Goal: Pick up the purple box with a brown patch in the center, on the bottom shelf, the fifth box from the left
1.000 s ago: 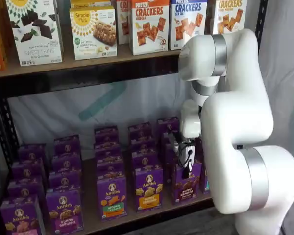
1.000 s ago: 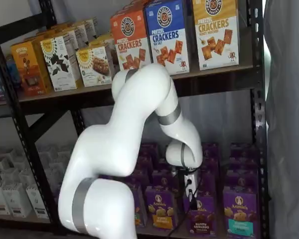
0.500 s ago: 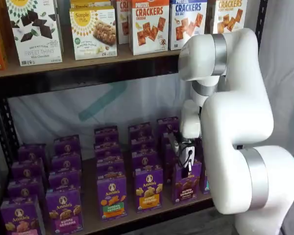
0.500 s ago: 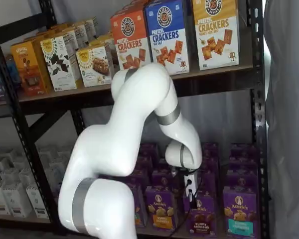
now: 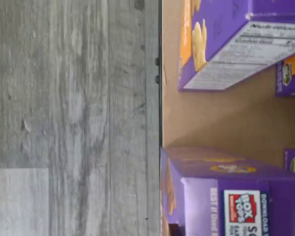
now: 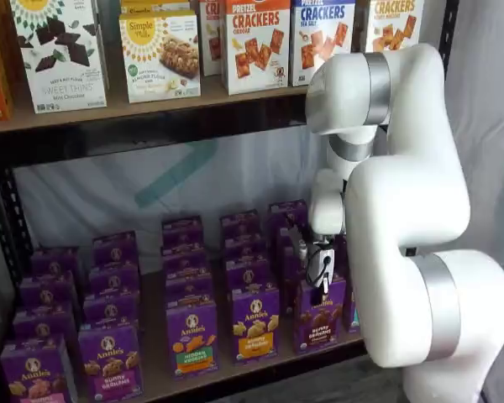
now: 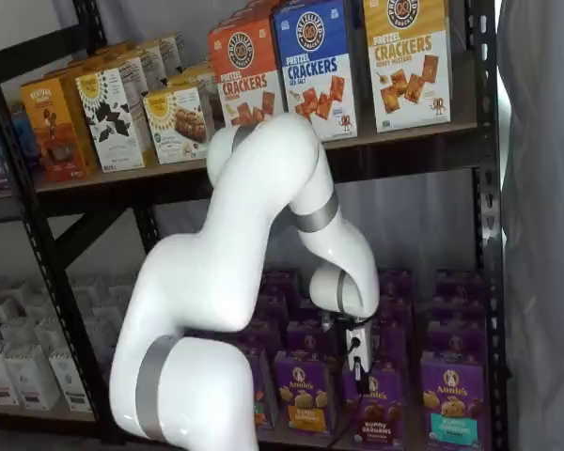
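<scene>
While the wrist view is turned on its side, I see grey wood-grain flooring (image 5: 73, 118) filling half of it and the bottom shelf (image 5: 211, 118) filling the other half, a thin black rail (image 5: 160, 98) dividing them. Two purple cartons lie on the tan board: one with pale cookies on its face (image 5: 226, 44), and one closest to the camera with a Box Tops mark (image 5: 236, 196). I cannot tell from here which of them is the target.

Moving to a shelf view, I find the jaws (image 6: 320, 281) hanging just above the purple box (image 6: 318, 315), which stands upright in the front row of the bottom shelf (image 6: 260, 359). Its dark brown cookies show mid-front. At its 9 o'clock sits a carton with a yellow-orange label (image 6: 254, 323). The fingers are seen side-on against the white arm (image 6: 403, 218), so I cannot tell whether they are spread or closed.

Turning to the remaining shelf view, I see the jaws (image 7: 359, 371) directly over the purple box (image 7: 380, 413), at its 12 o'clock, touching or nearly so. A teal-labelled carton (image 7: 449, 399) stands at its 3 o'clock. Cracker boxes (image 7: 312, 66) line the board above.
</scene>
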Controlling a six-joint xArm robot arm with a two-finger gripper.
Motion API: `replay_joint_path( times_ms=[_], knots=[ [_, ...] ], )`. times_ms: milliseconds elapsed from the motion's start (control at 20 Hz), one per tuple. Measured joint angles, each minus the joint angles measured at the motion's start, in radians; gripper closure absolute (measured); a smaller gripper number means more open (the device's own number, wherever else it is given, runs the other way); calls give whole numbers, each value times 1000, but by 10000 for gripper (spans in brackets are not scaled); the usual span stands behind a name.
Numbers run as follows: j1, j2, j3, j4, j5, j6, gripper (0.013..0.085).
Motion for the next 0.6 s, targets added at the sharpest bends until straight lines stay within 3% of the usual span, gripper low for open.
replay_joint_path(
  times_ms=[200, 600],
  knots=[
    [5, -37, 46, 42, -1, -35, 690],
    [21, -169, 223, -22, -23, 39, 690]
  ],
)
